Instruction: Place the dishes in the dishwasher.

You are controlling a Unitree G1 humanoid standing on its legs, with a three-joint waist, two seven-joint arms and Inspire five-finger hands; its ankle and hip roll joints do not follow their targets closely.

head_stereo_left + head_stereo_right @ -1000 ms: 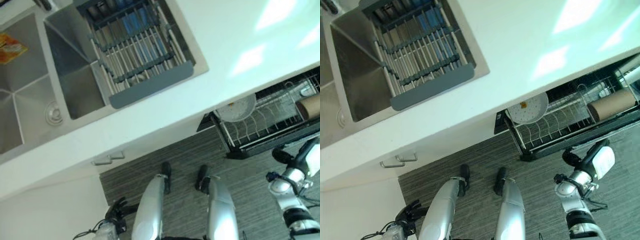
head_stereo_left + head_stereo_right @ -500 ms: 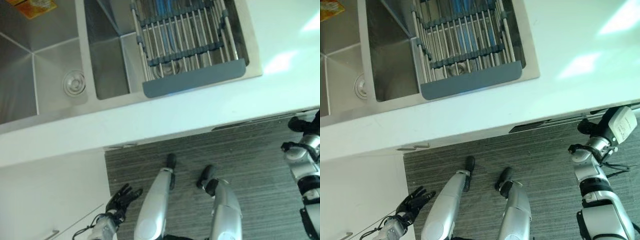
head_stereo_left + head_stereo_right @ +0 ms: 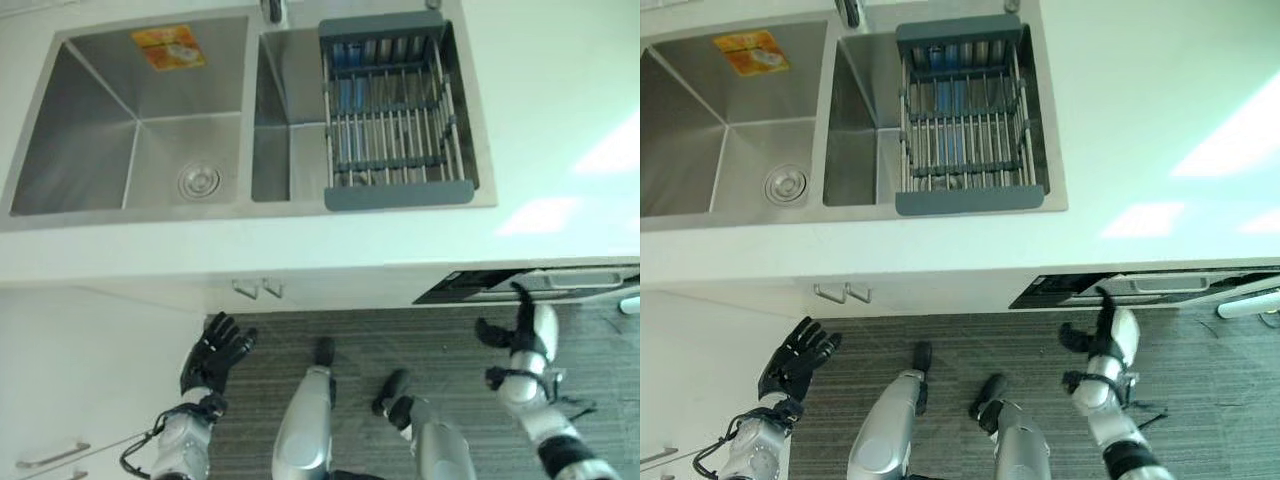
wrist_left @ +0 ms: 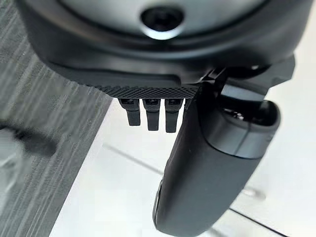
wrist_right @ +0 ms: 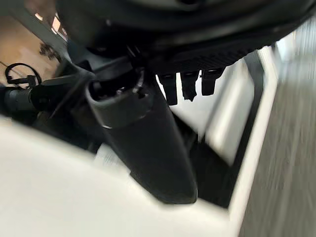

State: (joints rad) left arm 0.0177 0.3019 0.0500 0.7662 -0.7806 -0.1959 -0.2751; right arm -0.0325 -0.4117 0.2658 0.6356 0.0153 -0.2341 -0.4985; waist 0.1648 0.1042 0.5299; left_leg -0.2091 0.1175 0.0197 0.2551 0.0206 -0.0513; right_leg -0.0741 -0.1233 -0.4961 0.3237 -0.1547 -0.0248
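left hand point(image 3: 213, 355) open, empty | right hand point(image 3: 1102, 345) open, empty, by dishwasher point(image 3: 1140, 287) | dishes: likely stiff, slippery, fragile; grip at rim

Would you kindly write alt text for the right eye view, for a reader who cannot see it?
A steel double sink sits in a white counter, with a grey drying rack over its right basin. Below, both dark hands hang open over striped floor: the left hand by white cabinets, the right hand just under the counter edge.
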